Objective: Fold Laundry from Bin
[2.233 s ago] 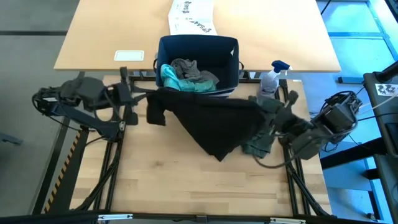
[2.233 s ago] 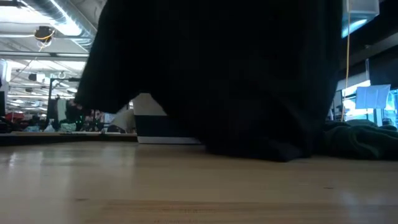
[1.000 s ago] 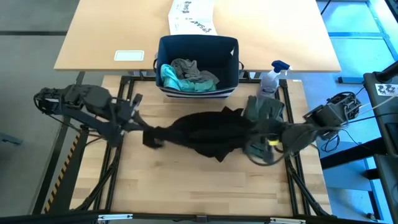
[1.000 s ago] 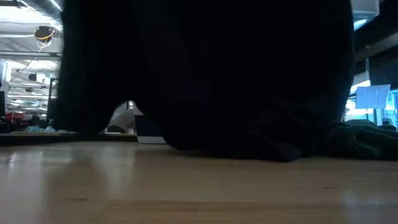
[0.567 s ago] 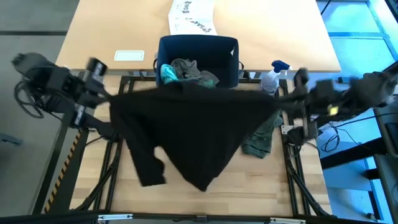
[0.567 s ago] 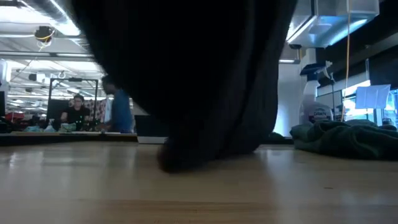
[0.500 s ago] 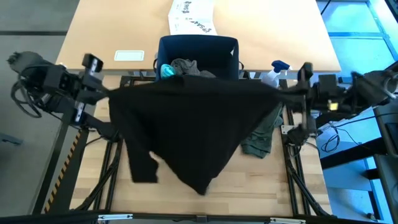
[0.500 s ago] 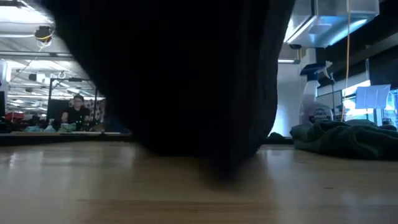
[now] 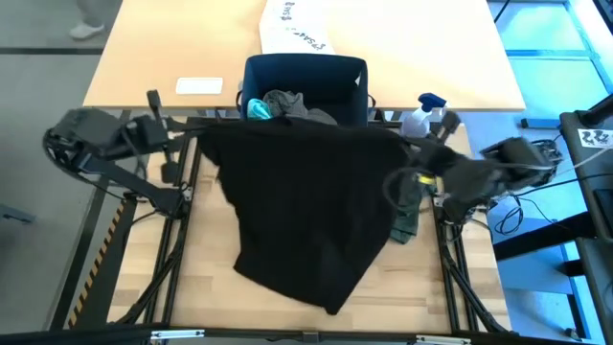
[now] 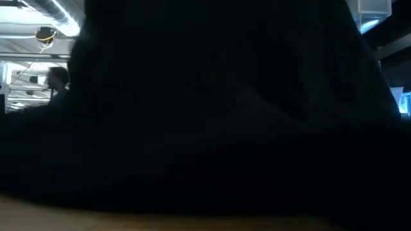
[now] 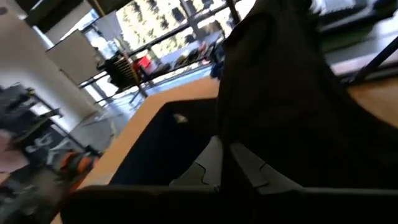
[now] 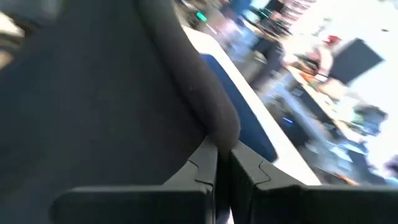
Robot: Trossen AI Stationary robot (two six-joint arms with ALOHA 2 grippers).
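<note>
From the overhead camera, a large black T-shirt [image 9: 311, 216] hangs spread between the two arms over a pale wooden table [image 9: 211, 287]. Its upper edge stretches across just in front of the bin [image 9: 306, 81], and its lower part trails down to a point near the table's front edge. The left gripper [image 9: 196, 134] pinches the shirt's upper left corner, fingers closed on the cloth. The right gripper [image 9: 407, 158] is clamped on the upper right corner. The navy bin sits at the back of the table and holds a teal piece [image 9: 257, 108] and a grey T-shirt [image 9: 287, 101]. An olive-green piece [image 9: 406, 220] peeks out on the table beside the shirt's right edge. A spray bottle [image 9: 421, 117] stands to the right of the bin, and a white printed box [image 9: 295, 27] lies behind it.

From table height, black cloth [image 10: 212, 115] fills nearly the whole picture; ceiling and a person's head show at upper left, a bit of the room at upper right, and a strip of table at the bottom.

From the left wrist, the two fingers [image 11: 208, 165] are closed together on a fold of the black shirt [image 11: 292, 106], with the dark bin [image 11: 158, 146] beyond.

From the right wrist, the fingers [image 12: 202, 165] are pressed together on a rolled edge of the shirt [image 12: 93, 106], which covers much of the picture.
</note>
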